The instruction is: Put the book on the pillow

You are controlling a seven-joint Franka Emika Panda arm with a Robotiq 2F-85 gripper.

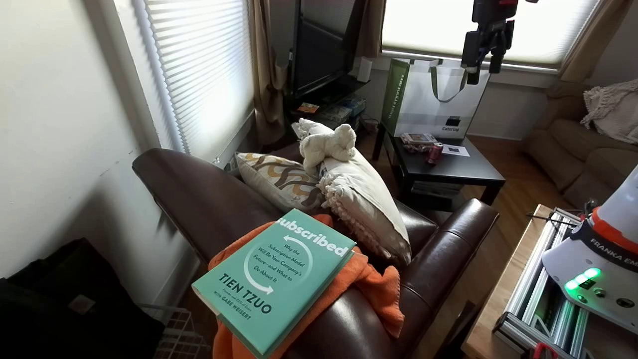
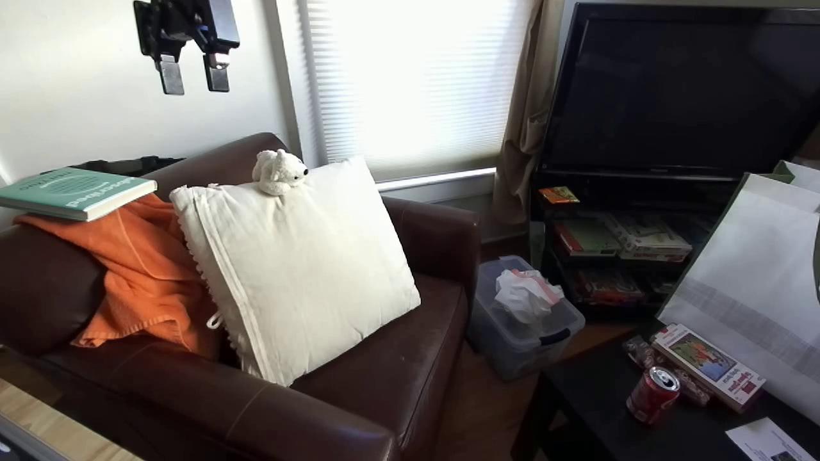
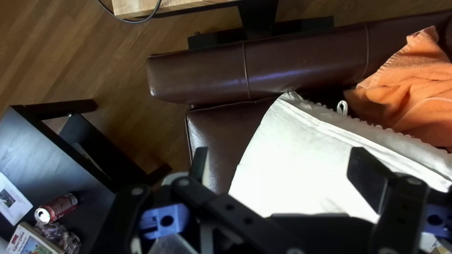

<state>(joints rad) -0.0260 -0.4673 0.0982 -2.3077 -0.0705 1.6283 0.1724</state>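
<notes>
The green book (image 1: 274, 284) lies flat, cover up, on an orange cloth on the chair's back; an exterior view also shows the book (image 2: 77, 192) at the far left. It is out of the wrist view. The large white pillow (image 2: 307, 275) leans tilted on the chair seat; it also shows in an exterior view (image 1: 371, 199) and the wrist view (image 3: 300, 155). My gripper (image 3: 280, 165) is open and empty, high above the pillow and apart from it. Both exterior views show the gripper (image 1: 483, 71) (image 2: 195, 82) with its fingers spread, pointing down.
A white plush bear (image 2: 278, 173) sits on the pillow's top edge. A patterned pillow (image 1: 279, 179) is behind it. The brown leather armchair (image 1: 428, 254) has raised arms. A black table (image 1: 448, 169) holds a tall white bag (image 1: 438, 104) and a red can (image 2: 652, 394).
</notes>
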